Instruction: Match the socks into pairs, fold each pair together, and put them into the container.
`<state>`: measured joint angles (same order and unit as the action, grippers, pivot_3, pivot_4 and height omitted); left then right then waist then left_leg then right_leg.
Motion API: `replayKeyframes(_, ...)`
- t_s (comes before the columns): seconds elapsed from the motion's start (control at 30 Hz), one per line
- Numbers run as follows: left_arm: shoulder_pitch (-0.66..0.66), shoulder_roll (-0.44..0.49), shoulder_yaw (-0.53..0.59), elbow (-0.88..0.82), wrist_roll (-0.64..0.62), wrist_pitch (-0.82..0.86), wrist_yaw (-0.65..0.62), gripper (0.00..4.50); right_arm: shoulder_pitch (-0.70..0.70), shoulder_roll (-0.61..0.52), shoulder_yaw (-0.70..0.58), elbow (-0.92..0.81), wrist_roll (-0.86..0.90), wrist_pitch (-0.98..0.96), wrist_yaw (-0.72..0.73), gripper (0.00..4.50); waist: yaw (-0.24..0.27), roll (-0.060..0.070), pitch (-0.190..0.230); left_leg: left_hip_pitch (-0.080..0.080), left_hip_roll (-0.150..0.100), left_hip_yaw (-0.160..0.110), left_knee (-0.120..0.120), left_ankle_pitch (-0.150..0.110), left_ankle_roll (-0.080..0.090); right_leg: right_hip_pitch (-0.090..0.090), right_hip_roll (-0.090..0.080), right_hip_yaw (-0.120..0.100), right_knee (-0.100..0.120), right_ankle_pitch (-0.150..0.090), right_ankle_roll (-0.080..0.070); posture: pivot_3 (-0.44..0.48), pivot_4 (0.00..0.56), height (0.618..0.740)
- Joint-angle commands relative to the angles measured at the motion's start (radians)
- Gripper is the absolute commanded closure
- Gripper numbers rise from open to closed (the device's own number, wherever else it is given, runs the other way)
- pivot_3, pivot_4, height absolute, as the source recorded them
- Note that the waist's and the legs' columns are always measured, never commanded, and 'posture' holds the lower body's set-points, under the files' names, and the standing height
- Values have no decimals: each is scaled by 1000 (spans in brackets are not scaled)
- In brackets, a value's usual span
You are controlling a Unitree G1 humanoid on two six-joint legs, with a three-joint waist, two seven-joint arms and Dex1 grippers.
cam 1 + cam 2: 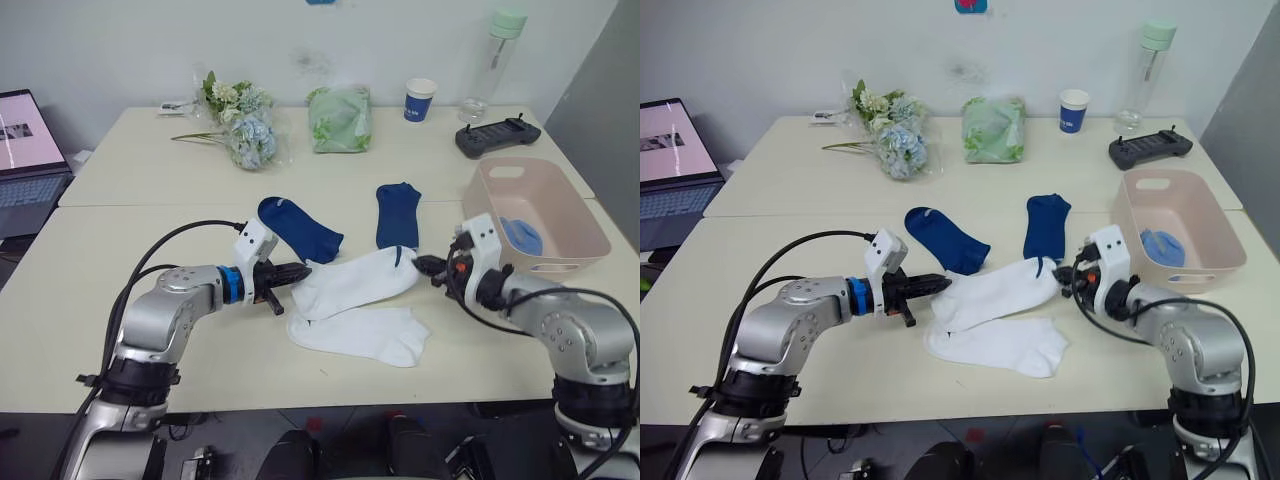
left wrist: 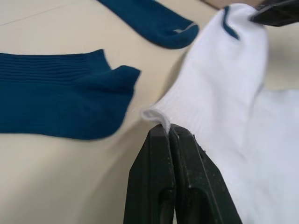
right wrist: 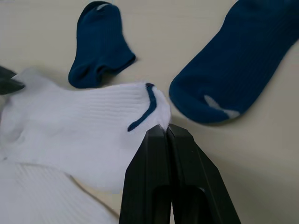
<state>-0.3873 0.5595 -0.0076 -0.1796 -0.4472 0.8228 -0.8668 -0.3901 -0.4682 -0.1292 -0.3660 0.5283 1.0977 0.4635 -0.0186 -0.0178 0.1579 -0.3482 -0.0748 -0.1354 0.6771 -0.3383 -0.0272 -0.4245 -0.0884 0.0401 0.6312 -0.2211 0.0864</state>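
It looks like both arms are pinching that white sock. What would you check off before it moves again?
1. Left gripper shut on the upper white sock, at its edge: ok.
2. Right gripper shut on the same sock's trimmed end: ok.
3. Second white sock lies underneath, ready for pairing: ok.
4. Both navy socks lie apart from the white pair: ok.
5. Pink container has room beside the light blue fabric inside: ok.
6. How firm each pinch is: cannot tell.
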Motion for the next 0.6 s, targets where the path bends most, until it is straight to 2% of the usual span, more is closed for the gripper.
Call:
replayKeyframes(0.03, 37, -36, 89, -201, -150, 190, 94, 4500, -63, -18, 15, 55, -9, -52, 27, 4469, -2, 0, 0, 0, 0, 0, 0, 0, 0, 0, 0, 0, 0, 0, 0, 0, 150, 740)
replayKeyframes(0.13, 79, -94, 135, -310, -248, 337, 190, 4500, -117, -28, 50, 122, -32, -93, 49, 4469, -5, 0, 0, 0, 0, 0, 0, 0, 0, 0, 0, 1, 0, 0, 0, 0, 150, 740)
replayKeyframes(0.27, 171, -220, 164, -391, -336, 480, 330, 4500, -211, -10, 134, 255, -91, -172, 80, 4469, -10, 0, 0, 1, 0, 1, 0, 0, 0, 0, 0, 1, 0, 0, 0, 0, 150, 740)
replayKeyframes(0.37, 210, -307, 174, -398, -339, 499, 422, 4500, -246, 10, 192, 319, -134, -234, 97, 4469, -11, 0, 0, 1, 0, 1, 0, 0, 0, 0, 0, 1, 1, 0, 0, 0, 150, 740)
replayKeyframes(0.5, 259, -327, 143, -421, -300, 414, 467, 4500, -259, 33, 222, 371, -159, -285, 123, 4469, -10, 0, 0, 1, 0, 1, 0, 0, 0, 0, 0, 1, 1, 0, 0, 0, 150, 740)
replayKeyframes(0.53, 268, -328, 141, -422, -300, 400, 473, 4500, -260, 36, 228, 381, -168, -300, 127, 4269, -9, 0, 0, 0, 0, 1, 0, 0, 0, 0, 0, 1, 0, 0, 0, 0, 150, 740)
replayKeyframes(0.6, 317, -320, 146, -459, -346, 394, 450, 4065, -252, 47, 227, 369, -167, -318, 137, 3795, -9, 0, 0, 0, 0, 1, 0, 0, 0, 0, 0, 1, 0, 0, 0, 0, 150, 740)
